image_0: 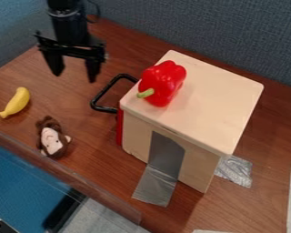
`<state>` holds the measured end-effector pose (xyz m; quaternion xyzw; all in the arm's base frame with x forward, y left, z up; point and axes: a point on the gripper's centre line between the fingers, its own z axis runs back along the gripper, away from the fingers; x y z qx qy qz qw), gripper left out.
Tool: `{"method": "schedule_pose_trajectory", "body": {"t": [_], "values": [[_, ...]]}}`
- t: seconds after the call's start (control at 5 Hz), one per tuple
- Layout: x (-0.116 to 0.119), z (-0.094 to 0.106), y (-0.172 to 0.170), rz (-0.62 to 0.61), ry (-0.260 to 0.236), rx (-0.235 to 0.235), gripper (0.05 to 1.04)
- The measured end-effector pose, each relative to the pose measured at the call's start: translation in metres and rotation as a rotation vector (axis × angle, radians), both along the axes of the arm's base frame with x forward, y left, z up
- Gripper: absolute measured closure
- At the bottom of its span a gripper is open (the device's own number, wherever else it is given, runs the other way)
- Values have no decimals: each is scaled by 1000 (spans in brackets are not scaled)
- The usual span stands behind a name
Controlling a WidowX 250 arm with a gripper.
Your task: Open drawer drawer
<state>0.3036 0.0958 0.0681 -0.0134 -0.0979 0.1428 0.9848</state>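
Claw (75,78) was wide open, but yanking the black handle (104,90) too hard could've rolled that red pepper (163,82) right off.

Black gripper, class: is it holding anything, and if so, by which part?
Nothing is held: the gripper hangs open, with nothing between its jaws.

At the centre, pale smooth wood forms the box (203,104), with shiny metallic-looking tape (157,182) low on it. The pepper (163,82) above looks like glossy plastic; at lower left, the monkey toy (52,139) looks like fuzzy cloth.
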Motion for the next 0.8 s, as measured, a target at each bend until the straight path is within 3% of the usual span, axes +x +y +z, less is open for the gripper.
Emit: {"method": "schedule_pose_trajectory", "body": {"t": [0.2, 0.4, 0.6, 0.8], "values": [[7, -15, -13, -16, 33, -5, 84], [7, -47, -2, -4, 108, 47, 134], [10, -68, 14, 29, 157, 52, 401], [12, -63, 40, 83, 147, 55, 688]]}}
